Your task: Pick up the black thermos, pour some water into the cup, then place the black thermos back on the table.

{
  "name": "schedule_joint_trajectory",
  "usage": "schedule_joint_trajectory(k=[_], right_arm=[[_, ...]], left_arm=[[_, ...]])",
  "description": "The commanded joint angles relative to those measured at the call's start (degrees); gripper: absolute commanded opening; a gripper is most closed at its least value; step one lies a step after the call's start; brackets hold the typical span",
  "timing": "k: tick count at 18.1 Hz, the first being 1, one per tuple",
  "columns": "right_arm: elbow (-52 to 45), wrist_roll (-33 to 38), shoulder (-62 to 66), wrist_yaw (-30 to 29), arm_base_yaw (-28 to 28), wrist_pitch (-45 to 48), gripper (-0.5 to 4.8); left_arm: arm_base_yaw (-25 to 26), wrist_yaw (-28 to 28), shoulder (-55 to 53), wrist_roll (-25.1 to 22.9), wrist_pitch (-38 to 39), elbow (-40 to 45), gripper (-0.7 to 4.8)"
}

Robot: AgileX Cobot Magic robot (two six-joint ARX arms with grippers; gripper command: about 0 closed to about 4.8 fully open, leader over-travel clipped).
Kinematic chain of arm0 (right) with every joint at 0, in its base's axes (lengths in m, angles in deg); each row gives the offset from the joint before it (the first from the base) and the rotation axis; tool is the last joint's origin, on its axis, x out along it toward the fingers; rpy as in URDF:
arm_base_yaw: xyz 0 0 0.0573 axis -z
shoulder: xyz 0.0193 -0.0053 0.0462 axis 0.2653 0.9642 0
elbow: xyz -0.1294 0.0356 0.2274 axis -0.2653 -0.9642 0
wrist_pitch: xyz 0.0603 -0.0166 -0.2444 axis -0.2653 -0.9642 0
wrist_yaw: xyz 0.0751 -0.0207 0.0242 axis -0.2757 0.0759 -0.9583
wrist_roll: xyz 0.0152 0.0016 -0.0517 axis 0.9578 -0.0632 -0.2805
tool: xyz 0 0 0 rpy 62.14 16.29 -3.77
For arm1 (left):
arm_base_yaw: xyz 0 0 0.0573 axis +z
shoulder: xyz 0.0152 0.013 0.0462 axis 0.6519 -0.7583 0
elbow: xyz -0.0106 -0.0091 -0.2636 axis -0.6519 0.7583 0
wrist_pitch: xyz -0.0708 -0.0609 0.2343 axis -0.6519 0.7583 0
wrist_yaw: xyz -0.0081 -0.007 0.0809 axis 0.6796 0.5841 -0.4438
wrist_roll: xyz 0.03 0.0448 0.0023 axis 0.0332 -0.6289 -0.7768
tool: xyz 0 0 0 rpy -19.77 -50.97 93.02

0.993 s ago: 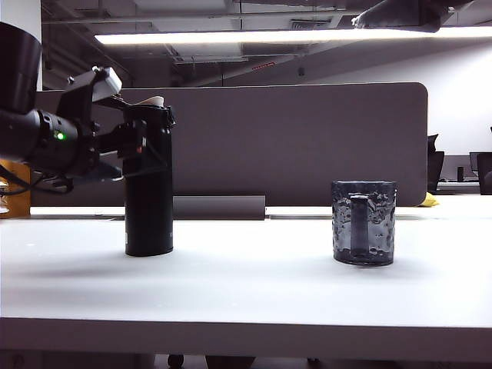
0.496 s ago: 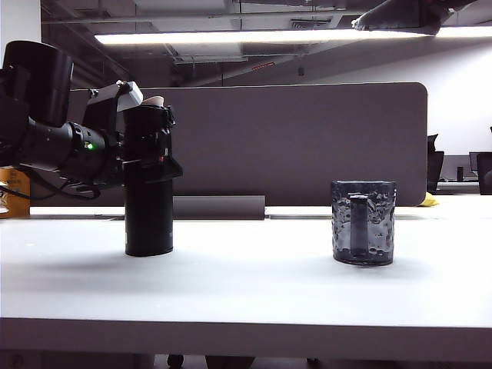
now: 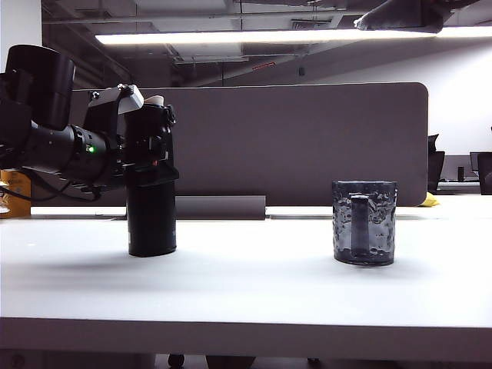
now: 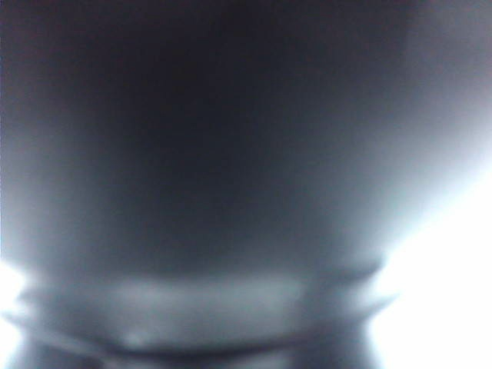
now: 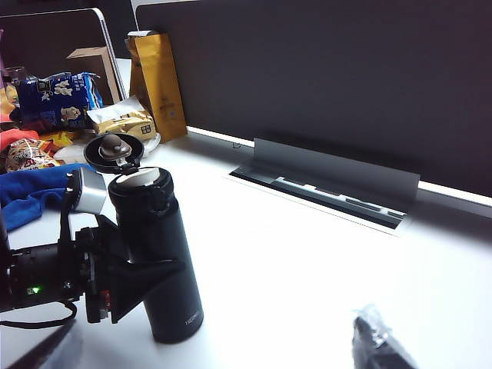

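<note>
The black thermos [image 3: 151,223] stands upright on the left of the white table [image 3: 246,284]. Its lid [image 5: 111,150] is flipped open behind the pale spout [image 5: 138,178]. My left gripper [image 3: 150,157] reaches in level from the left and is shut on the thermos's upper body, one finger [image 5: 154,277] lying across its wall. In the left wrist view the blurred dark thermos wall [image 4: 231,154] fills the picture. The cup [image 3: 364,223] stands well apart to the right, handle toward the camera. My right gripper [image 3: 400,14] hangs high above the cup, holding nothing.
A grey-brown partition [image 3: 307,138] runs along the back edge, with a cable slot [image 5: 330,192] at its foot. Snack bags [image 5: 54,100], a yellow bag [image 5: 157,84] and a blue cloth [image 5: 31,192] lie beyond the thermos on the far left.
My left gripper has pushed rightward onto the thermos and its jaws have come in against it. The thermos has shifted a touch to the right. The cup has not moved.
</note>
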Motion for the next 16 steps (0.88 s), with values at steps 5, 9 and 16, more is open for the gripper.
schedule_joint_trajectory(k=[5,9,16], right_arm=[[0.2,-0.5,-6.1,0.5,3.8,-14.4,-0.14],[0.2,-0.5,-9.2,1.0,9.0,-16.8,-0.08],[0.2,-4.5,-8.8,0.0,11.5,-24.0,-0.08]], left_arm=[[-1.6,1.2,3.0,-5.5,13.1,-9.7,-0.06],[-8.8,-7.8,3.6,-29.7,41.4,-30.8,-0.06],[-21.7,-20.1,-6.6,-67.2,41.8,-41.3,-0.06]])
